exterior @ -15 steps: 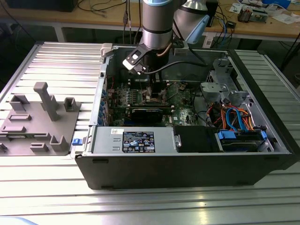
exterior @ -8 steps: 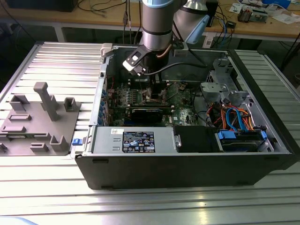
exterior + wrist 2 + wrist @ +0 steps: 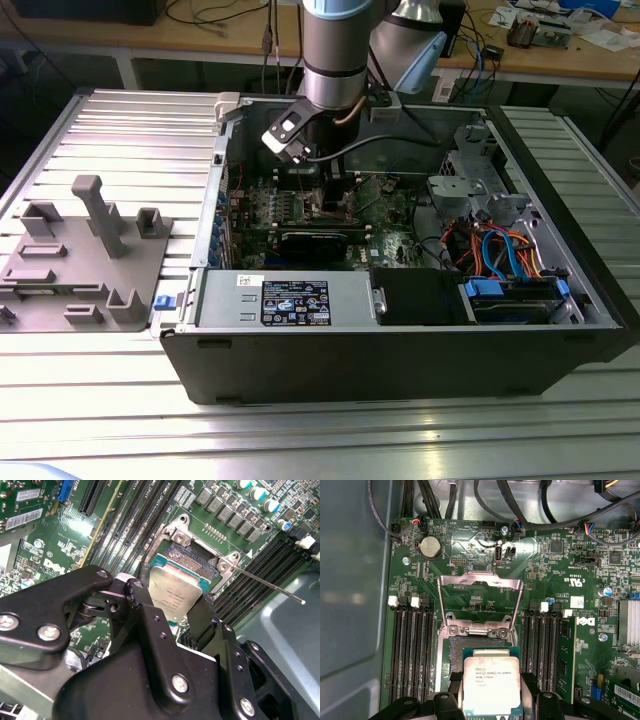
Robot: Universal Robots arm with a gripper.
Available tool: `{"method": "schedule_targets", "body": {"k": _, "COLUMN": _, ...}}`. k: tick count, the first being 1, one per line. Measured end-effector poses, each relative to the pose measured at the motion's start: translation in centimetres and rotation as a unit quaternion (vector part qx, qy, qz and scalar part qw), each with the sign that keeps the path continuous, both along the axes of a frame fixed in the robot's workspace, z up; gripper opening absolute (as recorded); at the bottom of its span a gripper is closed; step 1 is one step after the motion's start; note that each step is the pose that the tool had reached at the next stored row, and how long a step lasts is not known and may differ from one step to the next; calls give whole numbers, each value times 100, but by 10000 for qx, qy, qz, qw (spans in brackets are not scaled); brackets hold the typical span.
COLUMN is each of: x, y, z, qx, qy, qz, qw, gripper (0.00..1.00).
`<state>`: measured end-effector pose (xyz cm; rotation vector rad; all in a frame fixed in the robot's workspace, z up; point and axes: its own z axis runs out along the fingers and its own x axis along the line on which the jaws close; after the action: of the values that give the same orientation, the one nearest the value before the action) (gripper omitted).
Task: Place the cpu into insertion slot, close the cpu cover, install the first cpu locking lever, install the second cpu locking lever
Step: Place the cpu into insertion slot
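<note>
In the exterior view the arm is seen reaching down into an open case that lies on a slatted metal bench. A grey power supply is set along the case's near wall, and a grey fixture stands on the bench at the exterior view's left, apart from the case. In both wrist views the gripper is seen closed on the cpu, the black fingers pressed against two opposite edges of the chip, with its silvery top face turned up. The cpu is held over the slot, set in the green board; the part of the slot nearer the gripper is covered by it, and a dark strip of the slot's centre is left showing between the chip and the hinge of the cover. Whether the chip touches the slot cannot be told. The cover is swung open and stands raised from the slot's far edge, so that the board is seen through its window. In the second wrist view a thin lever rod is seen sticking out sideways from one corner of the slot's metal frame, unlatched. Rows of memory slots are seen on both sides of the slot.
</note>
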<state>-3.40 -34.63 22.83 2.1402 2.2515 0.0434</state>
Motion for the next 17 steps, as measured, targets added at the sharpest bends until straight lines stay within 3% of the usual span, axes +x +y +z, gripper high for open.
{"method": "schedule_targets", "body": {"k": 8, "x": 0, "y": 3, "z": -60, "qx": 0, "qy": 0, "qz": -20, "qw": 10000, "gripper": 54}}
{"method": "schedule_targets", "body": {"k": 17, "x": 0, "y": 29, "z": -75, "qx": -6, "qy": 0, "qz": -109, "qw": 9999, "gripper": 54}}
